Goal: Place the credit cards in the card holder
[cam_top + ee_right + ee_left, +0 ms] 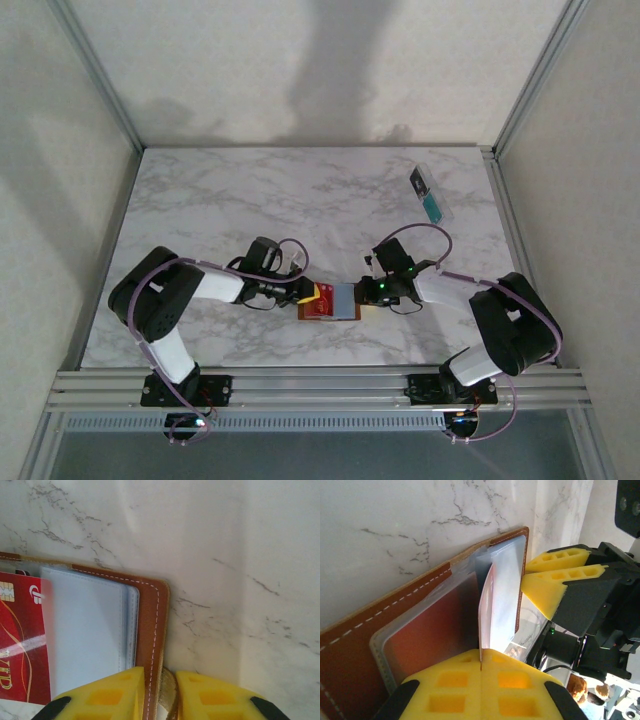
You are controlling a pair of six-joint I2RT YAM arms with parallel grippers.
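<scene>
Left pincer (481,655) is clamped on a thin red plastic credit card (22,640), which is partly tucked under a clear inner pocket of the open tan-brown leather card holder (150,630) on the marble desk (225,555). Right pincer (159,676) is closed narrowly over the holder's stitched edge. Insertion is judged under way; next, the card must be slid fully home, then released.

Top external view: fixed high at the near edge, looking down over the whole marble tabletop (200,200). Left and right wrist views: close range, low, from opposite sides of the open card holder (340,300) (common to all three views).
</scene>
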